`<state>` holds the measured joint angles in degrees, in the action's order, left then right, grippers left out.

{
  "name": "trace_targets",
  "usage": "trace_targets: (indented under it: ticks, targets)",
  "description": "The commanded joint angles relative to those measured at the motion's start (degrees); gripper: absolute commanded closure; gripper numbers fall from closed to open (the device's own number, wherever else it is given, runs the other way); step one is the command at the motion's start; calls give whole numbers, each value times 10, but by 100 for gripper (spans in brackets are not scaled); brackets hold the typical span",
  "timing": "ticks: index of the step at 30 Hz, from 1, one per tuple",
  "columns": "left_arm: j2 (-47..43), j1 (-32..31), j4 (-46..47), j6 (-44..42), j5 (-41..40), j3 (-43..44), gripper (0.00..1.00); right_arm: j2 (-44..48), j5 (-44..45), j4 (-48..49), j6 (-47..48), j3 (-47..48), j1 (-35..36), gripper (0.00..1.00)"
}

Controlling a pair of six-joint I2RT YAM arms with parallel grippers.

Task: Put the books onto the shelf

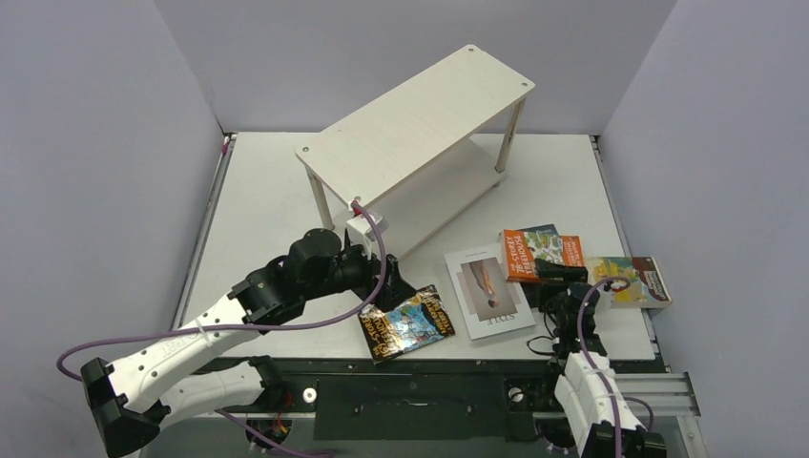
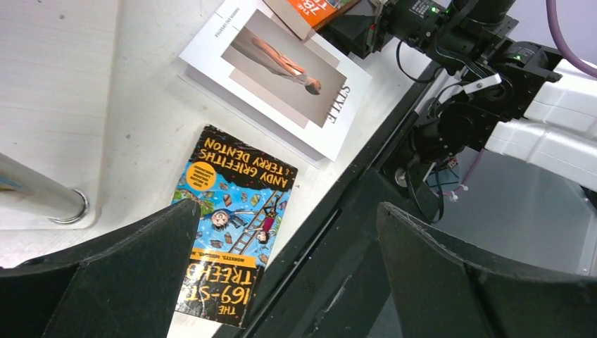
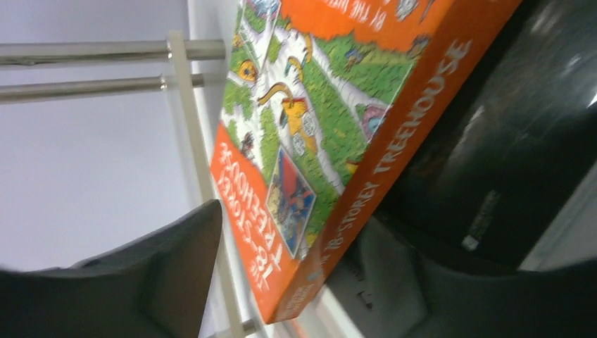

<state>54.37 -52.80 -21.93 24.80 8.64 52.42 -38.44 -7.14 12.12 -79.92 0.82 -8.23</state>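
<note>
Lying between right gripper (image 3: 303, 232) fingers: orange book (image 3: 317, 105), tilted.

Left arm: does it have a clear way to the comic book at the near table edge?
Probably yes. The left gripper hangs open well above the comic book. Nothing lies on it, and the white book sits beside it, not over it.
</note>
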Motion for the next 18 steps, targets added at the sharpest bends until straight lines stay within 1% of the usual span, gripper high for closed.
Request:
trace_targets:
  ticks: [1, 2, 3, 4, 5, 6, 10, 12, 13, 14, 15, 16, 17, 18]
  targets:
    - [-11, -2, 34, -22, -33, 26, 4, -7, 27, 51, 0, -54, -19, 49]
    - [-9, -2, 32, -23, -37, 28, 4, -2, 29, 37, 1, -54, -26, 67]
    - [-8, -2, 31, -24, -39, 29, 4, 7, 35, 27, 4, -53, -28, 75]
    - [-5, -2, 28, -25, -42, 30, 4, 12, 39, 5, 6, -50, -31, 95]
    - [-2, -2, 23, -27, -44, 32, 4, 24, 44, -5, 10, -49, -32, 99]
    - [-1, -2, 21, -27, -48, 35, 4, 31, 45, -20, 12, -47, -35, 100]
    - [8, -2, 11, -29, -62, 49, 4, 78, 40, -75, 36, -22, -37, 100]
    - [21, -2, -4, -21, -76, 67, 4, 109, 32, -104, 63, -1, -37, 100]
    - [39, -2, -29, -15, -106, 93, 4, 132, 29, -128, 71, 23, -37, 100]
    - [48, -2, -43, -12, -114, 111, 4, 143, 28, -138, 90, 34, -37, 100]
    - [72, -4, -72, -15, -120, 148, 4, 163, 23, -151, 99, 56, -37, 100]
    - [84, -11, -85, -21, -124, 167, 4, 171, 17, -151, 120, 66, -37, 100]
    - [106, -16, -105, -25, -131, 203, 4, 176, -2, -144, 131, 88, -37, 100]
    - [115, -26, -113, -32, -132, 219, 4, 173, -28, -142, 153, 102, -37, 100]
